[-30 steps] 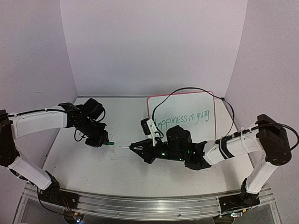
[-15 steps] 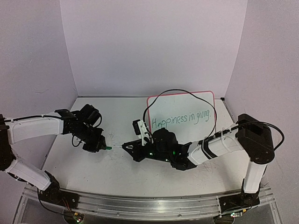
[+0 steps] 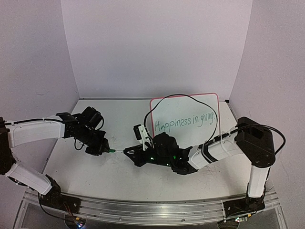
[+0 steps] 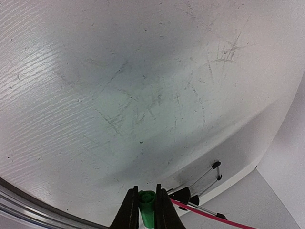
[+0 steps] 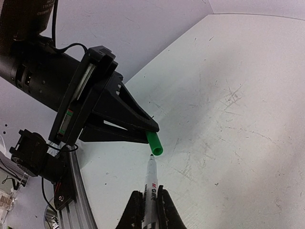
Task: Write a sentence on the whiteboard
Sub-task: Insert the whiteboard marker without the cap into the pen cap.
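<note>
— What's on the left?
— The left gripper, clamped on a green marker cap.
— And to the right?
— The right gripper grips the marker, its tip just outside the cap's mouth. Behind stands the whiteboard bearing the green sentence, "Happiness in giving."

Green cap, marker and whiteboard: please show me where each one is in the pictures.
green cap [image 5: 155,144]: right wrist view, middle of its side.
marker [image 5: 151,182]: right wrist view, white printed barrel below its tip.
whiteboard [image 3: 186,107]: top external view, bare white upper part.
</note>
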Motion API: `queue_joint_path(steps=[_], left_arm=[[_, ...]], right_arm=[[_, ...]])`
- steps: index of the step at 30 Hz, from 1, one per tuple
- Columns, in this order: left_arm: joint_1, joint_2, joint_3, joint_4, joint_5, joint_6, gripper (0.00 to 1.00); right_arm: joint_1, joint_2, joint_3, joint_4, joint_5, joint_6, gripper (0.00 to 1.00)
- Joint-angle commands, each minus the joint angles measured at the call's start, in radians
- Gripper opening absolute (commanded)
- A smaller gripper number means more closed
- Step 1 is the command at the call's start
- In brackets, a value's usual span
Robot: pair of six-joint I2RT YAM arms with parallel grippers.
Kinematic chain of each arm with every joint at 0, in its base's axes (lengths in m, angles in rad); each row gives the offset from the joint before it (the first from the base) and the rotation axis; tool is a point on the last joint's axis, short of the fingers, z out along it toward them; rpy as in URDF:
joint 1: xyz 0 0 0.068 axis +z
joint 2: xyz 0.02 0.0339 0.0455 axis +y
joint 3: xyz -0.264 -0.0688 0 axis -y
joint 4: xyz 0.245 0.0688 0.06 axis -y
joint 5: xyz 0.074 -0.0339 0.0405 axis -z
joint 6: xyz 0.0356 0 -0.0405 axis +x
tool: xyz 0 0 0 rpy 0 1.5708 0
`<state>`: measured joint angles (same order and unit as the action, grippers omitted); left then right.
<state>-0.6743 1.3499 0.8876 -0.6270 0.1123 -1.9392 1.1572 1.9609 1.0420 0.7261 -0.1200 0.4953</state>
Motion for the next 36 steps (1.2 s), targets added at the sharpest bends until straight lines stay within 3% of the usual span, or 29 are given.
queue_joint_path(steps=[1, 36], left_arm=[[-0.002, -0.011, -0.008, 0.027, 0.013, -0.012, 0.0], [-0.002, -0.037, -0.035, 0.066, 0.011, -0.028, 0.0]], right_arm=[[0.007, 0.024, 0.049, 0.052, 0.002, 0.007, 0.0], [0.007, 0.024, 0.005, 0.062, 0.033, 0.018, 0.0]])
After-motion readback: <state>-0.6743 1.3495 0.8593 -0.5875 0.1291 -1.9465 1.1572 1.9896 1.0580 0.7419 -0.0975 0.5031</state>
